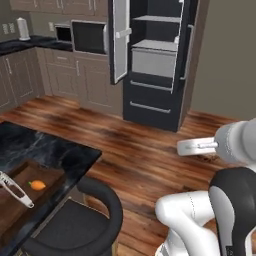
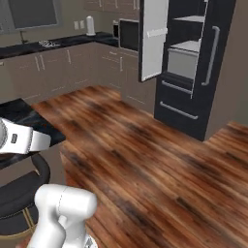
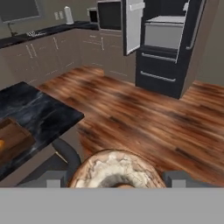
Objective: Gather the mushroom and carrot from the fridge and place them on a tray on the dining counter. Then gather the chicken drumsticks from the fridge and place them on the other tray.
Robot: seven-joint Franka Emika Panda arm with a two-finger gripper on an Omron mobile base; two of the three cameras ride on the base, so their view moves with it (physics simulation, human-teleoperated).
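Observation:
My gripper (image 3: pixel 112 180) is shut on the mushroom (image 3: pixel 116 168), whose pale brown mottled rounded body bulges between the two dark fingertips (image 3: pixel 49 178) at the bottom of the hand view. The hand is over the wooden floor, facing the fridge. On the dining counter (image 1: pixel 45 147) at the left, the carrot (image 1: pixel 37 185) lies in a brown wooden tray (image 1: pixel 50 175). That tray's corner (image 3: pixel 15 138) also shows in the hand view. The black fridge (image 1: pixel 155 65) stands at the back with its left door (image 1: pixel 119 40) swung open, showing pale shelves. The chicken drumsticks are hidden.
A black round stool (image 1: pixel 75 220) stands against the counter's near side. A slim white utensil (image 1: pixel 15 189) lies in the tray. Taupe cabinets with a black oven panel (image 1: pixel 89 36) run left of the fridge. Open wooden floor (image 1: pixel 145 145) lies between the counter and the fridge.

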